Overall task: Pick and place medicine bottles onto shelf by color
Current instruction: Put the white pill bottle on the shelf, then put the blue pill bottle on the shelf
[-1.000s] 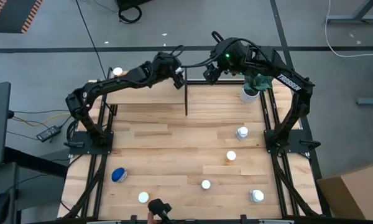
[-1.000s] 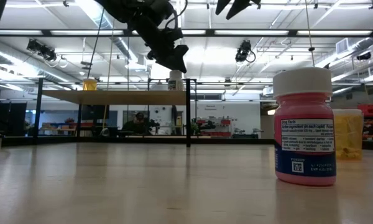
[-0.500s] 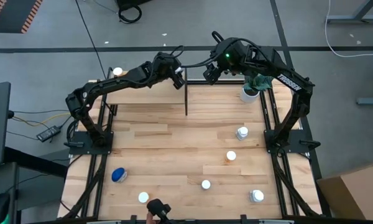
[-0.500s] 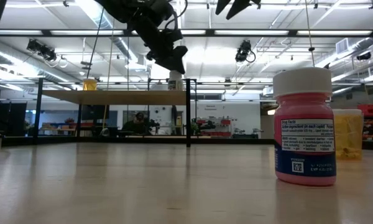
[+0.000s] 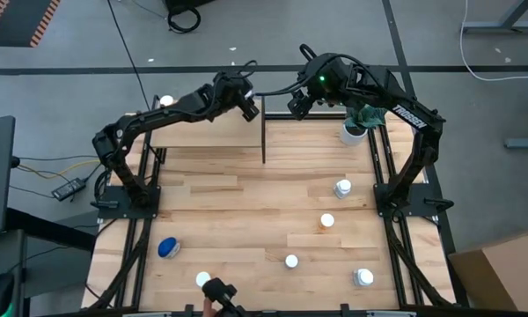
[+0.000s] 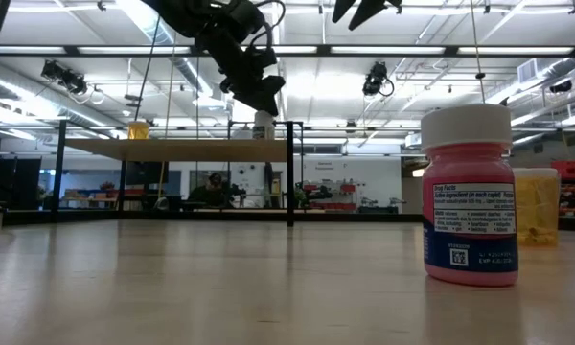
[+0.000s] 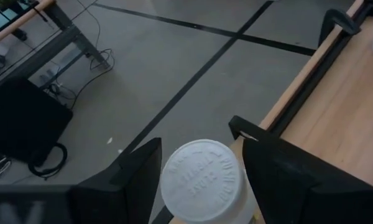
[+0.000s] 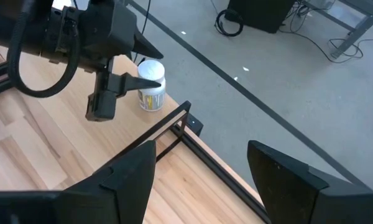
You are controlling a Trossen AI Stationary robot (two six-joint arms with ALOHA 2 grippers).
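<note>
The shelf (image 5: pixel 202 132) stands along the table's far left. At its far right corner stands a pale bottle with a white cap (image 8: pixel 150 84). My left gripper (image 5: pixel 248 106) reaches over that corner and is part open around the cap. An orange bottle (image 5: pixel 166 101) stands at the shelf's far left end. Several more bottles stand loose on the table, among them a wide blue one (image 5: pixel 167 248) and a pink one (image 6: pixel 468 196). My right gripper (image 8: pixel 202 186) hangs open, high over the table's far edge, holding nothing. My left gripper has the bottle's white cap (image 7: pixel 202 180) between its two fingers, one finger (image 7: pixel 140 180) on each side. The fingers slant down at it from the table's near left. The bottle stands upright with its base on the shelf's corner (image 8: pixel 174 121).
A white pot with a green plant (image 5: pixel 354 130) sits at the table's far right corner, below my right arm. Loose bottles (image 5: pixel 342 187) (image 5: pixel 291 261) dot the right and near parts of the table. Bare planks lie in the middle (image 5: pixel 246 202).
My left gripper has swung slightly toward the table's left over the shelf's corner. The bottle between its fingers has shifted a little the same way and still stands on the shelf.
</note>
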